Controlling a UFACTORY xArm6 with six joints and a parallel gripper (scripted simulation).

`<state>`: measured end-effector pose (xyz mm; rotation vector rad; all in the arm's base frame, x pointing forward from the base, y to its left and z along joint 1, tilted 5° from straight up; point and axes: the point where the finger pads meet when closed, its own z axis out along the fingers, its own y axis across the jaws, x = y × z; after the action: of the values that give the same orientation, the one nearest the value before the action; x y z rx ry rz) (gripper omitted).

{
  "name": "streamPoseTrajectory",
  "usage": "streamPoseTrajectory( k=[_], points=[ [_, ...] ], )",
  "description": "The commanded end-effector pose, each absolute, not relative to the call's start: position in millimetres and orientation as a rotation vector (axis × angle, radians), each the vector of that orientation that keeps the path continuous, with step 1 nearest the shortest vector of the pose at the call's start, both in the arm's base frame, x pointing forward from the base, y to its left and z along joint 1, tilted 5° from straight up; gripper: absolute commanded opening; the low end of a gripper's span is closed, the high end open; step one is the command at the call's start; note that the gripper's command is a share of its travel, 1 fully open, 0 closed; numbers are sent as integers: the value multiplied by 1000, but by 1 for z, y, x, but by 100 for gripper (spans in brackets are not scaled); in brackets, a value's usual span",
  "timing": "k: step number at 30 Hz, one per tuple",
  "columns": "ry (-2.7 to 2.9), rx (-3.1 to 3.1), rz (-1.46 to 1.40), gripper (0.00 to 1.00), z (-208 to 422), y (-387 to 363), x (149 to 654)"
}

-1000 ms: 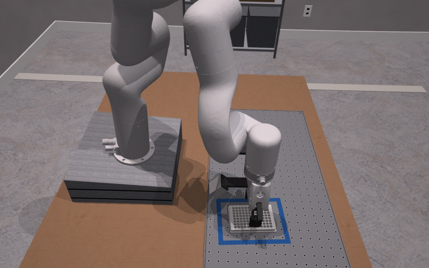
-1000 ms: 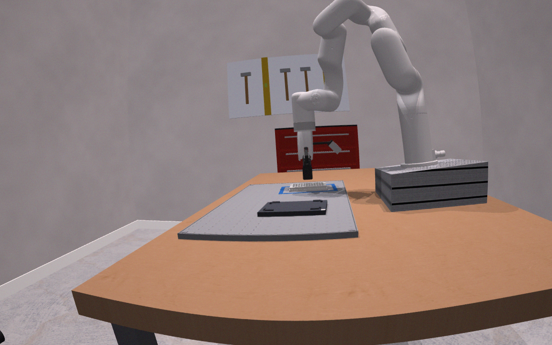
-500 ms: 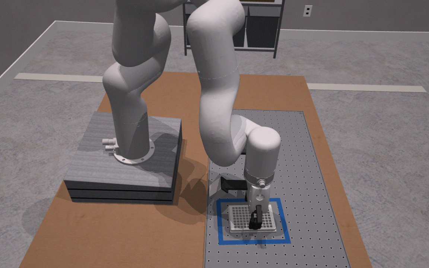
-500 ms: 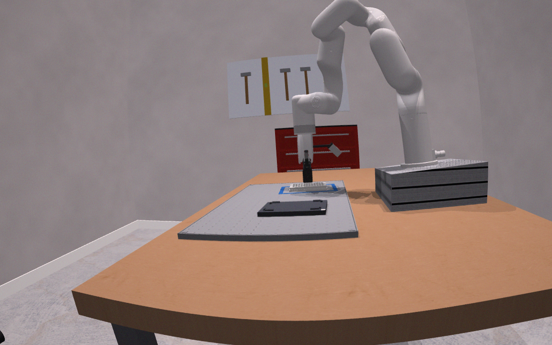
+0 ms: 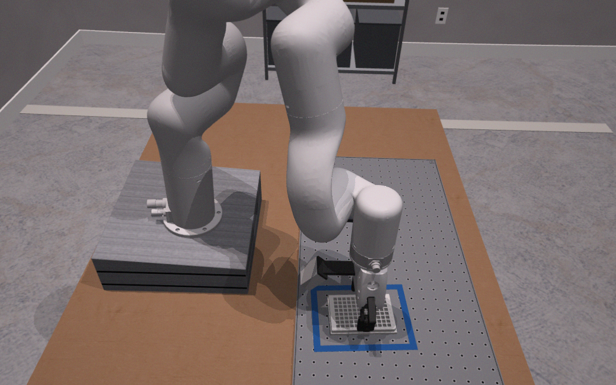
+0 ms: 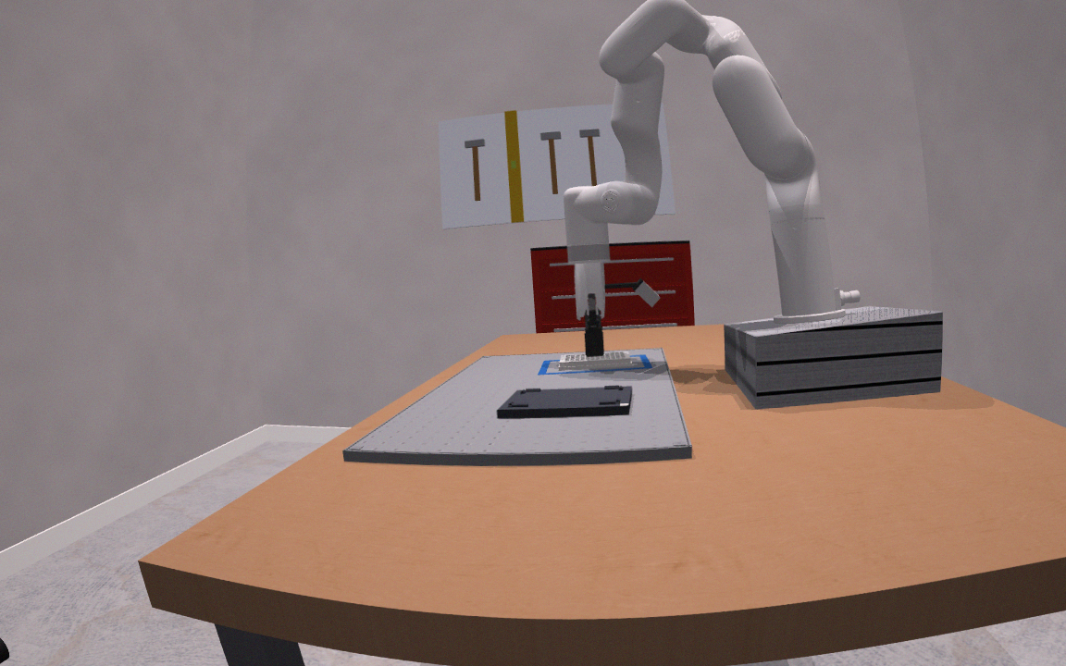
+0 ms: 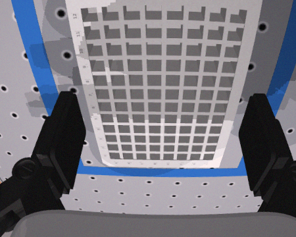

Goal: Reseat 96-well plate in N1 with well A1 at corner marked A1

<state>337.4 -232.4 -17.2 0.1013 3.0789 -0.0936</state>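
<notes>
Wrist view: jaws wide open astride plate (image 7: 163, 79).

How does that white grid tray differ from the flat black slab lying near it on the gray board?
The 96-well plate is white with a grid of open wells; the plate nest is black and plain-topped with small raised corner tabs. The plate lies inside the blue taped outline under the open gripper; the nest has no tape around it and holds nothing. Both lie flat on the perforated deck.
</notes>
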Motion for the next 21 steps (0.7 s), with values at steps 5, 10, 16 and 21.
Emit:
streamPoseTrajectory(
  k=[5,10,16,21],
  points=[
    [3076,101,-96,100,-22,-234,339],
    [3076,101,-96,100,-24,-234,339],
    [3076,101,-96,100,-28,-234,339],
    [3076,101,-96,100,-30,-234,339]
  ],
)
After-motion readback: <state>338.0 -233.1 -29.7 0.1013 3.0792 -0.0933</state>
